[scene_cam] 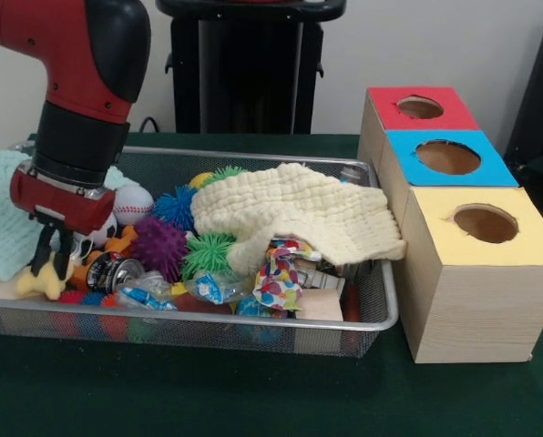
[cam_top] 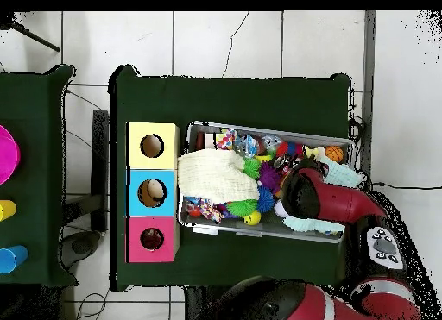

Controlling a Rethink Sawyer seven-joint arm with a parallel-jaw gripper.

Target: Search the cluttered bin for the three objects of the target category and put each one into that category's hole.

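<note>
The wire mesh bin (scene_cam: 253,320) holds a heap of toys and cloths; it also shows in the overhead view (cam_top: 259,235). My gripper (scene_cam: 53,264) reaches down into the bin's left end, and its fingers look closed on a yellow plush animal (scene_cam: 36,284) low among the clutter. An orange plush piece (scene_cam: 118,244) lies just right of the gripper. I cannot make out a striped plush. The red-topped hole (scene_cam: 420,107) is on the farthest box at the right and also shows in the overhead view (cam_top: 152,239). From overhead, the arm (cam_top: 324,200) hides the gripper.
Spiky balls in blue (scene_cam: 174,206), purple (scene_cam: 158,248) and green (scene_cam: 208,254), a baseball (scene_cam: 131,202) and a cream cloth (scene_cam: 299,214) fill the bin. A pale green cloth (scene_cam: 3,228) drapes its left end. The blue-topped hole (scene_cam: 447,157) and yellow-topped hole (scene_cam: 485,223) sit nearer.
</note>
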